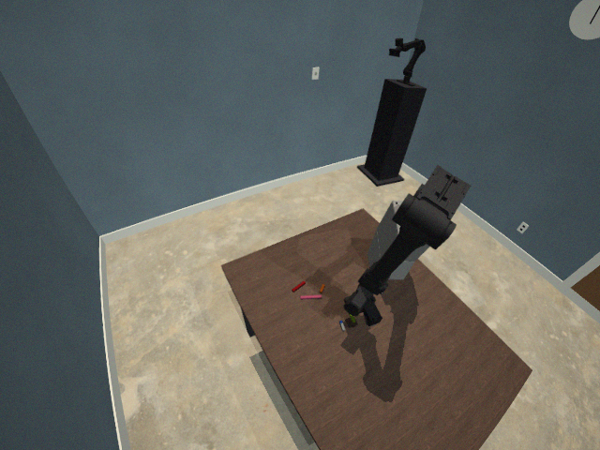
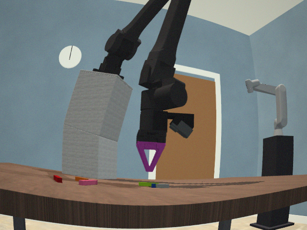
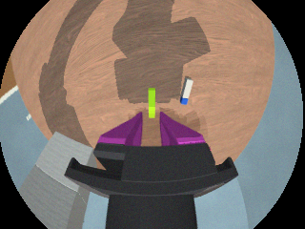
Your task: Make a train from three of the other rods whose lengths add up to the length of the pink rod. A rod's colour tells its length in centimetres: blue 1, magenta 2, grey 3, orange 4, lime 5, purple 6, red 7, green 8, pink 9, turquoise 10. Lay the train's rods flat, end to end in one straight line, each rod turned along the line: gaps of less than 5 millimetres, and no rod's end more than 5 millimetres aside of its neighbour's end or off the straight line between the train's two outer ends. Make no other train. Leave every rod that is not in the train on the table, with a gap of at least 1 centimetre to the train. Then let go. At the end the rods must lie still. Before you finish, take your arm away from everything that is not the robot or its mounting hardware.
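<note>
The pink rod [image 1: 310,296] lies flat on the dark table; it also shows in the exterior view [image 2: 88,182]. A red rod [image 1: 298,286] and an orange rod [image 1: 322,288] lie just behind it. A lime rod [image 3: 152,103] lies apart from them, straight ahead of my fingers in the wrist view. To its right lies a grey rod [image 3: 187,86] with a blue rod [image 3: 185,98] at its near end. My gripper [image 2: 149,169] hangs above the table over the lime rod [image 2: 146,183], with a clear gap below the tips. The fingers stand slightly apart with nothing between them.
A tall grey block [image 2: 95,123] under the arm's base stands behind the rods. A black pedestal with a small arm [image 1: 393,130] stands on the floor by the far wall, off the table.
</note>
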You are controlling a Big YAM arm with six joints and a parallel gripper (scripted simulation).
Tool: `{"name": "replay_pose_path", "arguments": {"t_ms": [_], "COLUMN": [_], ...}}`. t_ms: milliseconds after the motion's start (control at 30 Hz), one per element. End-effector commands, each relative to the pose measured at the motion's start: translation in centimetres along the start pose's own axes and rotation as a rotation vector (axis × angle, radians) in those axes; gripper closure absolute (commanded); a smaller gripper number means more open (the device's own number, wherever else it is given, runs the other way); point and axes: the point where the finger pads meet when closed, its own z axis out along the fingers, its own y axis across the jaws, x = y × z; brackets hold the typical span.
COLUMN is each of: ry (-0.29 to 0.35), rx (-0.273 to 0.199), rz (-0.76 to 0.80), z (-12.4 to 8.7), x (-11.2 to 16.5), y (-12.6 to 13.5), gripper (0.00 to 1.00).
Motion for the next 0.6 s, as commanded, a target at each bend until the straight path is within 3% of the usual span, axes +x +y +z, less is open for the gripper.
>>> {"name": "replay_pose_path", "arguments": {"t_ms": [0, 567], "ry": [-0.005, -0.005], "rx": [0.011, 0.01], "rz": [0.008, 0.004], "z": [0.8, 2.3], "x": [-0.1, -0.2], "y": [-0.2, -0.1], "gripper": [0.76, 0.76]}}
